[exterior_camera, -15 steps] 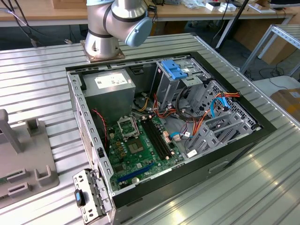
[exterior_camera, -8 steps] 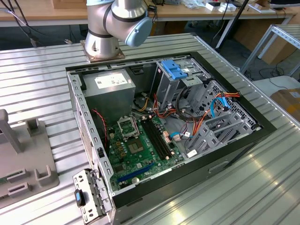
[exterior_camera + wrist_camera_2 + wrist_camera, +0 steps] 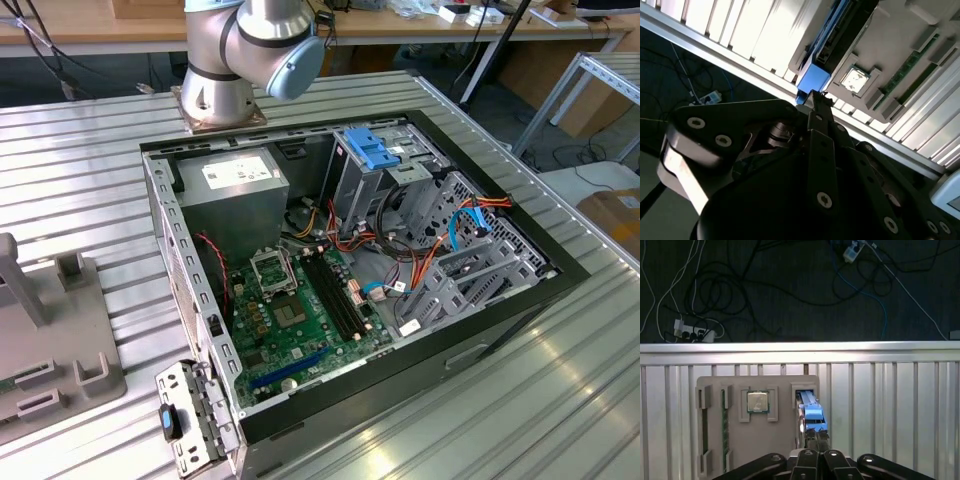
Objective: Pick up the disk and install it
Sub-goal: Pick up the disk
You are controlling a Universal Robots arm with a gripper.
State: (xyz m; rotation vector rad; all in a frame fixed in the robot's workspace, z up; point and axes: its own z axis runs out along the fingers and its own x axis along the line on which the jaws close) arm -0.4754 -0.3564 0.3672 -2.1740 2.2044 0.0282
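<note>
The disk (image 3: 809, 407) stands on edge in a slot of a grey holder plate (image 3: 782, 450) and shows a bright blue rail on its upper side. In the second wrist view the same blue rail end (image 3: 813, 80) sits just past my fingertips. My gripper (image 3: 816, 434) hangs over the disk, its black fingers drawn together to a point that lines up with the blue rail's near end (image 3: 813, 96). I cannot tell whether they touch the rail. The disk still sits in its slot. The open computer case (image 3: 300, 425) lies on the table in the exterior view.
On the holder plate, a processor chip (image 3: 758, 402) and a memory stick (image 3: 724, 422) lie beside the disk. Beyond the ribbed metal table's edge (image 3: 800, 347) are floor cables. Inside the case are a blue bracket on the drive cage (image 3: 372, 148), a power supply (image 3: 235, 190) and a motherboard (image 3: 300, 315). The arm's base (image 3: 218, 100) stands behind the case.
</note>
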